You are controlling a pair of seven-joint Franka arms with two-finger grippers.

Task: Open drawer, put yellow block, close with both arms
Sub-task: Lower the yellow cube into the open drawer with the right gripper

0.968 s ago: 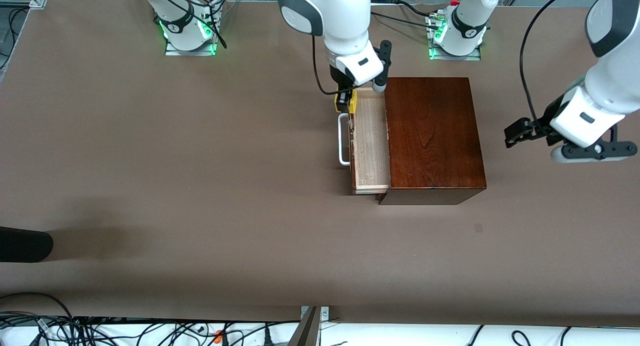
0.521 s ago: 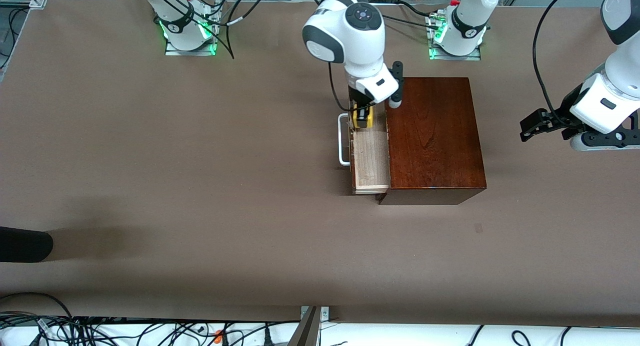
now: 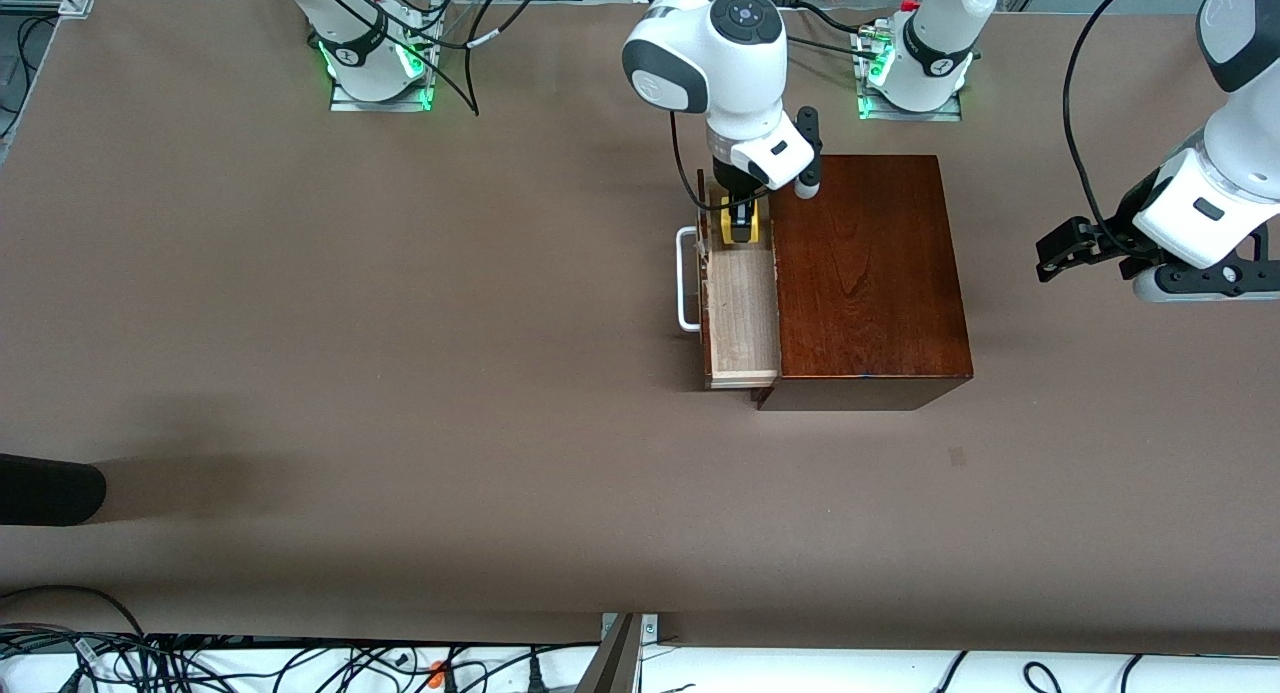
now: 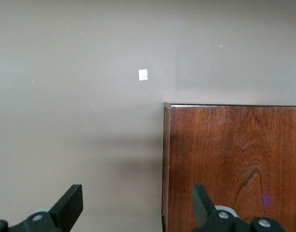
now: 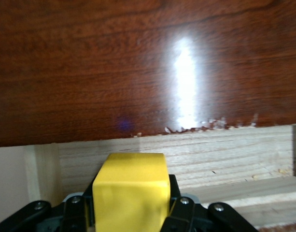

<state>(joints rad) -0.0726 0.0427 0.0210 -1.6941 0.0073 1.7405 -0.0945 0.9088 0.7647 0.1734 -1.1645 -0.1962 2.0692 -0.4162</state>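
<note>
Pale wood tray: the drawer (image 3: 742,318) stands pulled out of the dark reddish wooden box (image 3: 865,273) toward the right arm's end of the table, its raw interior showing bare at the end nearer the front camera; opening looks done.
White handle: the U-shaped bar (image 3: 685,278) sits on the drawer's outer face, touched by nothing.
Yellow block: the yellow block (image 3: 741,222) is pinched in the right gripper (image 3: 741,219) over the drawer end farther from the front camera, just beside the box's edge; the right wrist view shows the block (image 5: 131,191) above the tray's pale boards, not yet released.
Right gripper state: closed on the block, fingers against two of its sides.
Left gripper: the left gripper (image 3: 1085,245) waits in the air over bare table, well apart from the box toward the left arm's end; its fingers (image 4: 68,205) stand spread wide, holding nothing.
Done, by my reading: drawer open, block carried over it.
Left to do: lower and release the block, then both arms push the drawer shut.
</note>
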